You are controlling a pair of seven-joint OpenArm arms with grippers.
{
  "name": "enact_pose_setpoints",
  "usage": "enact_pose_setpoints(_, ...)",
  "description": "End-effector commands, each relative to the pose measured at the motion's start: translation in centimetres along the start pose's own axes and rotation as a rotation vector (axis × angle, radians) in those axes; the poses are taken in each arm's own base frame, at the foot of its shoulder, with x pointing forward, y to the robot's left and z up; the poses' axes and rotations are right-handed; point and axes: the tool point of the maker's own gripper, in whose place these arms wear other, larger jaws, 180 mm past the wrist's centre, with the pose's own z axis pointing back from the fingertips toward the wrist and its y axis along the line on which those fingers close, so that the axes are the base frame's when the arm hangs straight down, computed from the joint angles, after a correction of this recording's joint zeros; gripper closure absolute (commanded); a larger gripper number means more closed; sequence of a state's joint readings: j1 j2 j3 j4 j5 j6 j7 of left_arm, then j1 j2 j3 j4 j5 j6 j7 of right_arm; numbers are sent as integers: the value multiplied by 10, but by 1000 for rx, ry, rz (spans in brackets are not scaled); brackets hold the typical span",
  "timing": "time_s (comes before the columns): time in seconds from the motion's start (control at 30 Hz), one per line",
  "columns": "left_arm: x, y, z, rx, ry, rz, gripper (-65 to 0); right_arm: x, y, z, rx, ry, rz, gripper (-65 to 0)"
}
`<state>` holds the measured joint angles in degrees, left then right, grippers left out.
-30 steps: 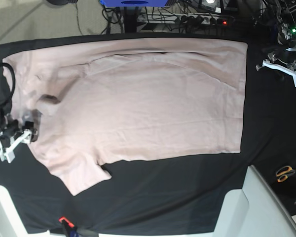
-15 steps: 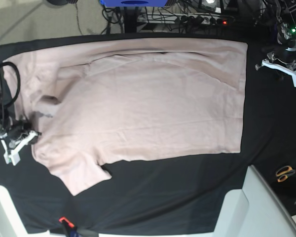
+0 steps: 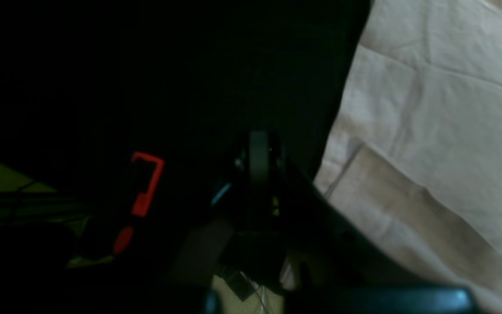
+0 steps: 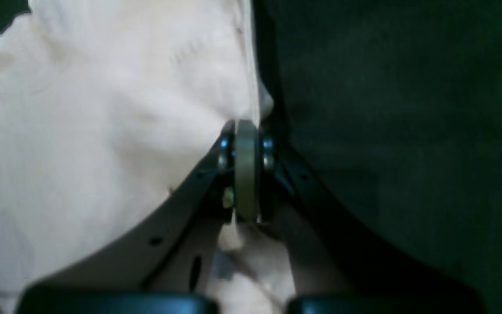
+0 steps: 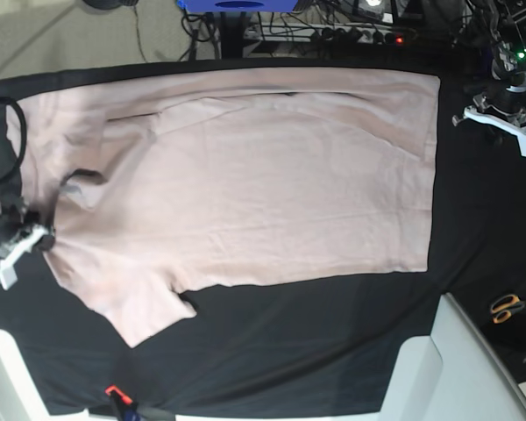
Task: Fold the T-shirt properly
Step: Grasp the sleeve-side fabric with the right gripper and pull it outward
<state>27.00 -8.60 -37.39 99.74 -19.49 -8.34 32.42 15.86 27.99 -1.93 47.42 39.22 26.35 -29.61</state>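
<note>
Clamped now on the collar-end edge of the T-shirt (image 5: pixel 245 175) at the left of the base frame: right gripper (image 5: pixel 37 237), jaws wide a second ago, since pinched together with pale pink cloth caught between them, plain in the right wrist view (image 4: pixel 246 131). Dragged slightly further left than a moment before, shoulder edge pulled along. Far side already folded in over the body, rumpled at upper left, spread flat otherwise over the black table cover (image 5: pixel 333 342), filling the frame's middle. Parked at upper right, left gripper (image 5: pixel 500 118), jaws together on nothing, clear of the hem. Likely meaning: hold secured, shirt being straightened ahead of the next fold.
</note>
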Motion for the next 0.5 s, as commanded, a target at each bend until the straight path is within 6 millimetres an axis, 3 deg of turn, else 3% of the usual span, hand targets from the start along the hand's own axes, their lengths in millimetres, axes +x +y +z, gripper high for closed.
enact_pose_setpoints(0.0,11,4,2,8,-37,-15,0,26,-5,11,-4,-60,12,-6)
enact_pose_setpoints(0.23,10,4,-3,9,-30,-3,0,15,4,36,5,-34,40,-6)
enact_pose_setpoints(0.47,2,7,-6,14,-8,4,0,-17,6,54,-4,30,22,-6)
